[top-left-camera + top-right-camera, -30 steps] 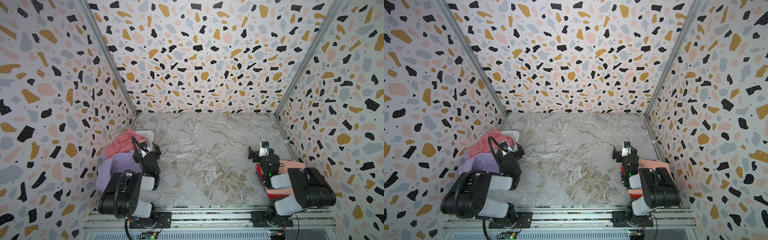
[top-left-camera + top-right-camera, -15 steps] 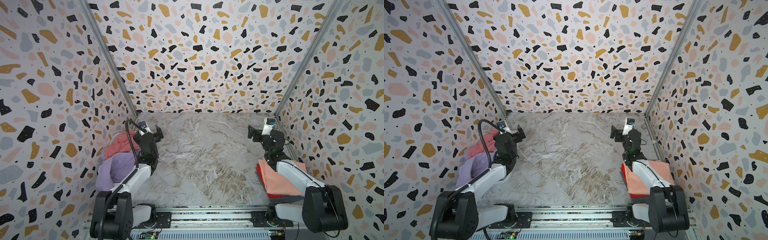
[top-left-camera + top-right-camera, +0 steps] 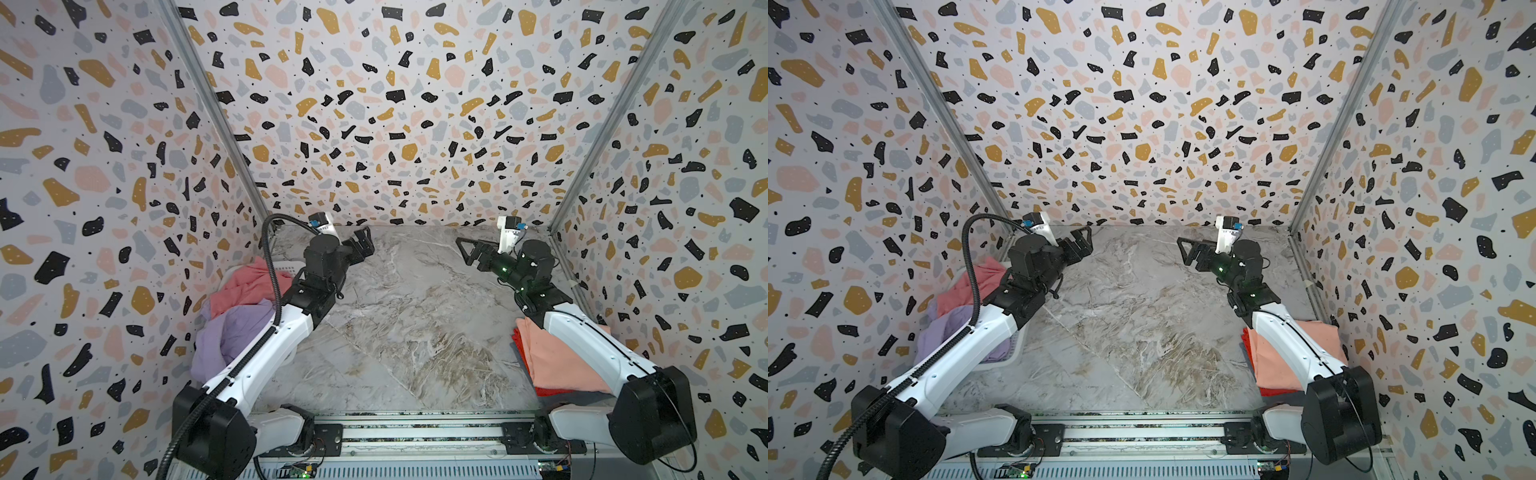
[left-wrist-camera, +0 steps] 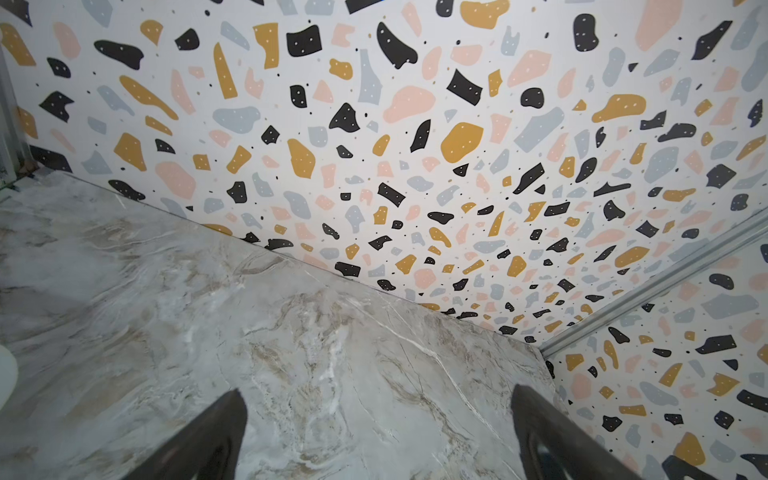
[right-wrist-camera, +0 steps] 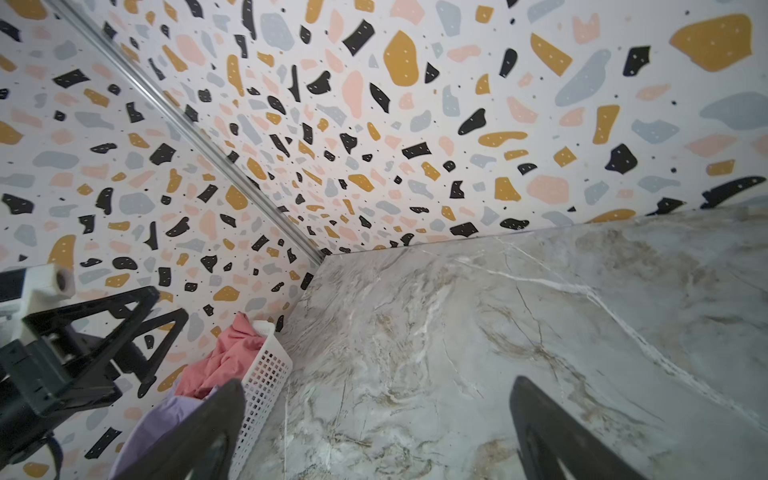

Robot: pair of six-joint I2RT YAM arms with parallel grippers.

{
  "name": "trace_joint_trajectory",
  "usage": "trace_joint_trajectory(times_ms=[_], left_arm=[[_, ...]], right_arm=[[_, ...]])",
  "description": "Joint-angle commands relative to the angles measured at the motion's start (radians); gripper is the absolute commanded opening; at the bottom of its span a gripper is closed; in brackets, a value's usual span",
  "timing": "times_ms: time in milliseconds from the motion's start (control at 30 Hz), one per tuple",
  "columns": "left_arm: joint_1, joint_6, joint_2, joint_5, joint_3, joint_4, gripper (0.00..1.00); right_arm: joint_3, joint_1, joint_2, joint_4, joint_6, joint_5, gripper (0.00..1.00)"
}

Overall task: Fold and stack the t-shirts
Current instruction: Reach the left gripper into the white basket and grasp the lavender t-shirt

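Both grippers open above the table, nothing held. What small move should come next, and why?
Probably bring the left gripper down to the pink shirt in the basket. It and the right gripper are open and empty, the table's middle is bare, and that shirt lies crumpled beside the lilac shirt, nearest the left arm.

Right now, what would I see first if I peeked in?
Speckled walls all around; two robot arms over the marble table, left tool and right tool open, empty. On the left, a basket holds a pink shirt and a lilac shirt; on the right, a folded peach shirt lies on a red shirt.
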Motion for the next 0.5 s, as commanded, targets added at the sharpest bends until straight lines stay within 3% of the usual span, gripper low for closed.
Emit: trace_joint_trajectory(times_ms=[0, 33, 100, 300, 400, 467], left_arm=[[0.116, -0.083, 0.045, 0.08, 0.021, 0.001, 0.99], [0.155, -0.083, 0.061, 0.082, 0.034, -0.028, 0.99], [0.225, -0.081, 0.076, -0.02, 0.073, -0.14, 1.0], [0.351, 0.055, 0.113, -0.56, 0.226, -0.548, 1.0], [0.389, 0.115, 0.099, -0.792, 0.216, -0.605, 1.0], [0.442, 0.118, 0.087, -0.848, 0.169, -0.611, 0.99]], right_arm=[[0.077, -0.007, 0.043, -0.023, 0.032, -0.042, 0.99], [0.086, -0.007, 0.057, -0.025, 0.037, -0.032, 0.99], [0.091, -0.008, 0.07, -0.036, 0.06, 0.021, 0.99], [0.086, -0.012, 0.05, -0.136, 0.021, 0.168, 0.99], [0.089, -0.023, 0.043, -0.185, 0.001, 0.209, 0.99], [0.095, -0.037, 0.05, -0.199, 0.002, 0.209, 0.99]])
